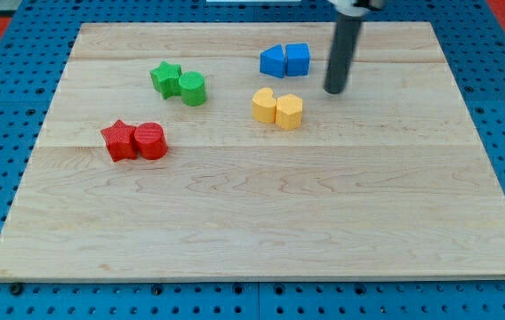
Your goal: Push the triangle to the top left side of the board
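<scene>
The blue triangle (273, 60) lies near the board's top middle, touching a blue cube (298, 59) on its right. My tip (334, 91) rests on the board to the right of the blue pair and a little below it, apart from both. It is also up and to the right of the yellow blocks. The rod rises from it to the view's top edge.
A yellow heart (263, 105) and yellow hexagon (289, 111) touch just below the blue pair. A green star (166, 78) and green cylinder (192, 88) sit at the upper left. A red star (119, 140) and red cylinder (150, 140) sit at the left. The wooden board (261, 222) lies on a blue pegboard.
</scene>
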`<act>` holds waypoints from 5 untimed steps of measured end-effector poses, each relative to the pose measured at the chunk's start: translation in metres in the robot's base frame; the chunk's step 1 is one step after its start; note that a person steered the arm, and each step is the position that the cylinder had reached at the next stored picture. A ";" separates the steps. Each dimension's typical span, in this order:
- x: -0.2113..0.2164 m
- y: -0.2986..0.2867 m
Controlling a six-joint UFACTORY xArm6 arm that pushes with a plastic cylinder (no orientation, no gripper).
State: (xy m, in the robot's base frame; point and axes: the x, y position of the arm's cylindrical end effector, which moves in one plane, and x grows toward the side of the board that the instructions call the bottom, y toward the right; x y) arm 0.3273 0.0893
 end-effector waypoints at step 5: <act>-0.010 -0.108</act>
State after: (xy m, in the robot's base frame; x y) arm 0.3173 -0.0186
